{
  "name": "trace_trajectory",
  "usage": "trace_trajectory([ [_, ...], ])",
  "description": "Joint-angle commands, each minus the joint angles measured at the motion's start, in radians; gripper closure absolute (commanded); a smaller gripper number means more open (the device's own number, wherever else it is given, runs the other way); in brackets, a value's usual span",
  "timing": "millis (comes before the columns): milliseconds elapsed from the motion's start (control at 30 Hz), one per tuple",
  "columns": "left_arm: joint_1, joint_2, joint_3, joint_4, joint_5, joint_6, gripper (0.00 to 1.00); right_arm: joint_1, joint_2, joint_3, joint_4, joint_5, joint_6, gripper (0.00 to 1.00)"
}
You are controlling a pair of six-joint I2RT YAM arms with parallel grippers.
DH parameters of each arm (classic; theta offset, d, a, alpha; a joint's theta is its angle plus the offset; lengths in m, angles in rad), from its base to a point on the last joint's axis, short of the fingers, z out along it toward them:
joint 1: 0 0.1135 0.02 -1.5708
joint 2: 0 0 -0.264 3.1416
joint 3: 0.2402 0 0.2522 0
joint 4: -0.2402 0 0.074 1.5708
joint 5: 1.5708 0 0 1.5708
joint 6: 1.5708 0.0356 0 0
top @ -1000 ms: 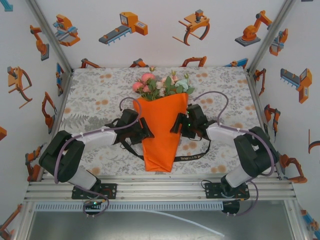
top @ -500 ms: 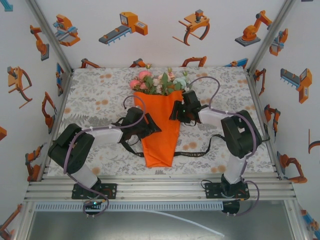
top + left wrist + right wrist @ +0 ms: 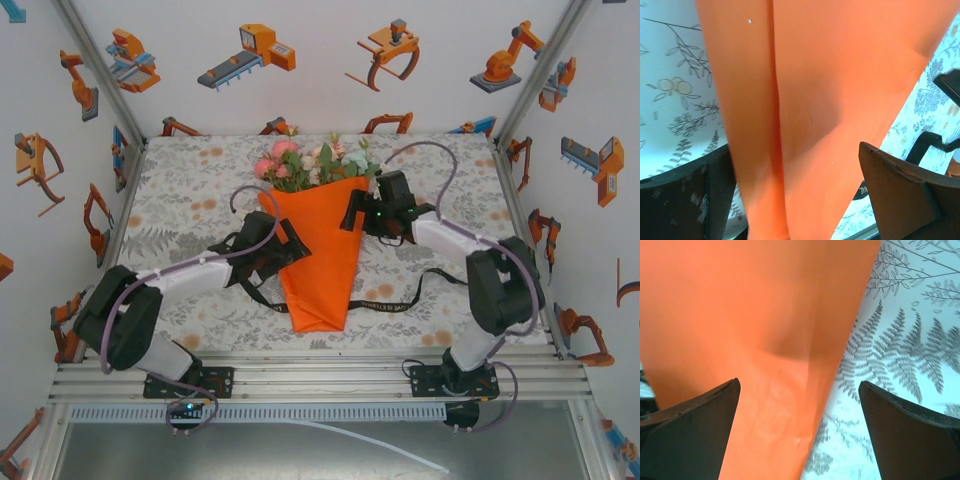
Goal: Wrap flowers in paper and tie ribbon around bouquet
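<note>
Left claw (image 3: 292, 246) jaws apart, at left edge of orange paper (image 3: 320, 260). Right claw (image 3: 352, 216) jaws apart, at right edge. Flowers (image 3: 315, 165) stick out far end. Ribbon (image 3: 390, 305) lies near tip.

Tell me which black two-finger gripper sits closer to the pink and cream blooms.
The right gripper, at the orange paper cone's top edge; the left gripper sits lower, mid-cone.

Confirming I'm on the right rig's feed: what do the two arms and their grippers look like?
Left arm and right arm: bulky black joints, pale grey-white links, a purple-grey cable looping along each. Left gripper and right gripper: black, with broad wedge-shaped fingers; the left's look scuffed.
</note>
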Motion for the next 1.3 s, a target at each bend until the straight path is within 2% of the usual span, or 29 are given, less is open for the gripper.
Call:
trace_trajectory([
  [0, 0.013, -0.118, 0.000, -0.123, -0.068, 0.070, 0.09, -0.011, -0.149, -0.049, -0.069, 0.061, -0.008, 0.07],
  [133, 0.063, -0.244, -0.029, -0.229, -0.064, 0.051, 0.09, -0.072, -0.284, -0.132, -0.092, 0.080, 0.064, 0.09],
  [233, 0.141, -0.375, -0.065, -0.325, -0.090, 0.025, 0.10, -0.158, -0.392, -0.193, -0.183, 0.140, 0.144, 0.13],
  [333, 0.276, -0.502, -0.103, -0.451, -0.143, 0.022, 0.11, -0.277, -0.495, -0.270, -0.311, 0.233, 0.217, 0.16],
  [400, 0.407, -0.560, -0.141, -0.508, -0.133, 0.034, 0.11, -0.362, -0.533, -0.332, -0.343, 0.245, 0.234, 0.16],
  [500, 0.571, -0.589, -0.184, -0.534, -0.106, 0.063, 0.11, -0.449, -0.519, -0.393, -0.331, 0.195, 0.236, 0.15],
  [600, 0.668, -0.566, -0.204, -0.509, -0.060, 0.106, 0.11, -0.465, -0.458, -0.416, -0.246, 0.090, 0.232, 0.18],
  [700, 0.683, -0.505, -0.190, -0.500, -0.069, 0.121, 0.08, -0.456, -0.389, -0.443, -0.128, -0.017, 0.299, 0.24],
  [767, 0.682, -0.450, -0.172, -0.497, -0.080, 0.118, 0.07, -0.445, -0.339, -0.437, -0.097, -0.015, 0.305, 0.27],
  [833, 0.681, -0.388, -0.150, -0.493, -0.080, 0.125, 0.07, -0.443, -0.297, -0.430, -0.077, 0.008, 0.284, 0.42],
  [967, 0.673, -0.288, -0.114, -0.465, -0.121, 0.137, 0.06, -0.443, -0.261, -0.398, -0.062, 0.043, 0.238, 0.86],
  [1033, 0.672, -0.234, -0.082, -0.459, -0.119, 0.139, 0.09, -0.443, -0.285, -0.393, -0.049, 0.048, 0.236, 1.00],
  [1133, 0.667, -0.144, -0.036, -0.464, -0.098, 0.110, 0.17, -0.443, -0.335, -0.371, -0.065, 0.061, 0.237, 1.00],
  [1267, 0.667, -0.066, -0.038, -0.393, -0.075, 0.048, 0.25, -0.443, -0.382, -0.359, -0.068, 0.041, 0.249, 1.00],
])
